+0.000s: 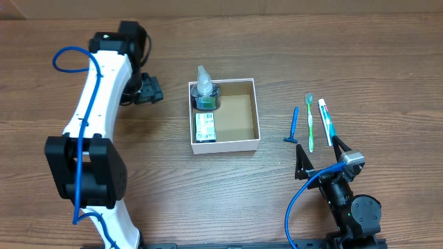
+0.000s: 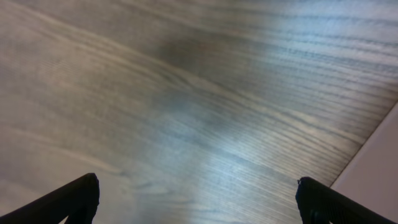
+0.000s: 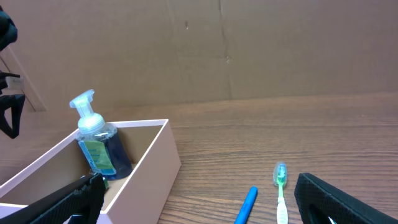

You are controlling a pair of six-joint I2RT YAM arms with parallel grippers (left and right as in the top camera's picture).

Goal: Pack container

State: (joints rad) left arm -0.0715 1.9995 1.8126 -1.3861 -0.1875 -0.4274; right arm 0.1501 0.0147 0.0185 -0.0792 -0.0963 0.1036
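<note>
While the left tool [image 1: 149, 90] hangs over bare desk [image 1: 360, 55] with its jaws spread wide, its wrist view shows only wood grain between the 2 fingertips, so it holds nothing. Equally wide and empty, the right tool [image 3: 199, 180] sits raised at the near right of the desk, facing the loose items.

The container [image 1: 257, 114] lies at mid-desk between the 2 arms, near the left tool. Against the wall on that side stand a clear pump bottle [image 1: 205, 93] of blue liquid, upright in the far corner, and a small labelled box [image 1: 205, 127] lying flat just in front of it. Keeping both to 1 wall probably leaves the brown floor beside them free for longer pieces.

Outside, toward the right arm and apart from the container, lie a blue razor [image 1: 293, 128], a green toothbrush [image 1: 310, 123] and a white-and-blue tube-like item [image 1: 325, 122], side by side and roughly parallel, close to the right tool. By this layout 2 items are packed and 3 remain. The razor, nearest the container, looks the likeliest next pick.
</note>
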